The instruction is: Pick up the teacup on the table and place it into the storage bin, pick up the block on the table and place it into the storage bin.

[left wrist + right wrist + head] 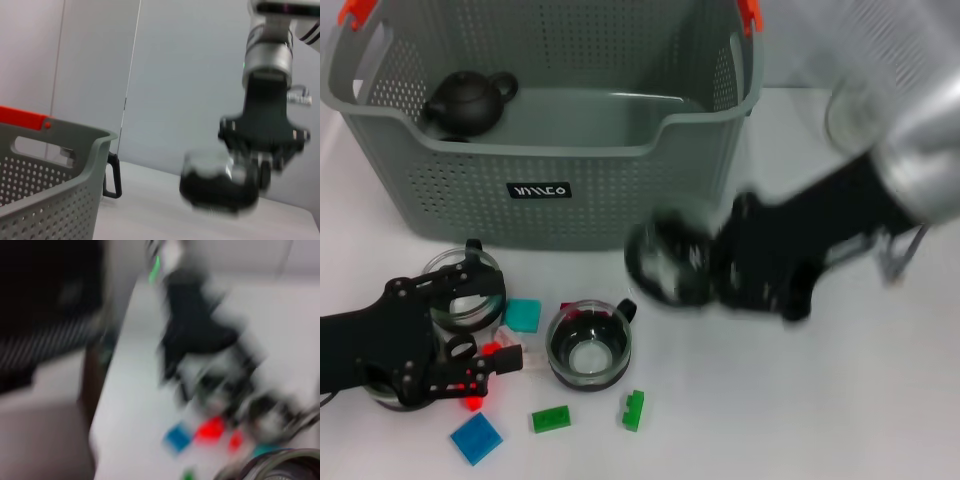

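there, white lettering on storage bin's (450, 190) black label (539, 190), unreadable

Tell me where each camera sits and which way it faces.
Head view: above, looking down at the storage bin, the left claw and the right claw carrying a teacup.
Left wrist view: low beside the storage bin, facing across at the right claw and teacup.
Right wrist view: motion-blurred; red block and blue block show.
Shared: head and left wrist views both show the carried teacup.
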Robot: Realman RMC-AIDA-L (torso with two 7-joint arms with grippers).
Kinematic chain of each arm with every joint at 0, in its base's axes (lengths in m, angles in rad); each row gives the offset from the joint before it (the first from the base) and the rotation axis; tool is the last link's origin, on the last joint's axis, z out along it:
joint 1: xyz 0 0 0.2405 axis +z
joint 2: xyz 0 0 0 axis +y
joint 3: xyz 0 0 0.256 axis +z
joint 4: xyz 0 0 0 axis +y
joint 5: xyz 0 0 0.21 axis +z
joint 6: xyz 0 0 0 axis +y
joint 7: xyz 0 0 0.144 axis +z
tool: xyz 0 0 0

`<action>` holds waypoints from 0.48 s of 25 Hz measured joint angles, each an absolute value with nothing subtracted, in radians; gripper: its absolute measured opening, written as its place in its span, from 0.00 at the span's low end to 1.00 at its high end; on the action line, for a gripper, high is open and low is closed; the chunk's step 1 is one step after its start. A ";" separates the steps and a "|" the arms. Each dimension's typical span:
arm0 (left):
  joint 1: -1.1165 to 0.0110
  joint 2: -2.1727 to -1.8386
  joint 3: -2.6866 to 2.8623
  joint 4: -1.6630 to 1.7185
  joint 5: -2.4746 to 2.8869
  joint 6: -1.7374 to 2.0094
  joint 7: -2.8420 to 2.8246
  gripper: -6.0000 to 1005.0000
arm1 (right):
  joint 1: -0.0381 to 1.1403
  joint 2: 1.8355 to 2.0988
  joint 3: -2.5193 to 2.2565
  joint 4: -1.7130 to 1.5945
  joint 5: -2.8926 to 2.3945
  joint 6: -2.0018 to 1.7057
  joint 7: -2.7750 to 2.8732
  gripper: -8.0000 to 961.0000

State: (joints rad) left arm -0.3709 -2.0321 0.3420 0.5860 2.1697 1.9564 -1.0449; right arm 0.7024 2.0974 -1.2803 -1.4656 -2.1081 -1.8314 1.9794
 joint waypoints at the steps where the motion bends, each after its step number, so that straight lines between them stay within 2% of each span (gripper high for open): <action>1: -0.371 -2.033 0.342 0.586 2.168 1.956 -1.045 0.87 | 0.700 2.096 -1.208 -1.468 -2.062 -1.834 1.975 0.07; 7: -0.374 -2.034 0.342 0.586 2.166 1.951 -1.045 0.87 | 0.671 2.095 -0.928 -1.453 -1.824 -1.821 1.957 0.07; 12: -0.382 -2.037 0.341 0.586 2.165 1.944 -1.045 0.87 | 0.617 2.100 -0.904 -1.411 -1.606 -1.673 1.940 0.07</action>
State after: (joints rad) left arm -0.3819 -2.0375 0.3408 0.5860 2.1647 1.9439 -1.0446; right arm 0.6166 2.0999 -0.9035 -1.4112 -1.6056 -1.6733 1.9402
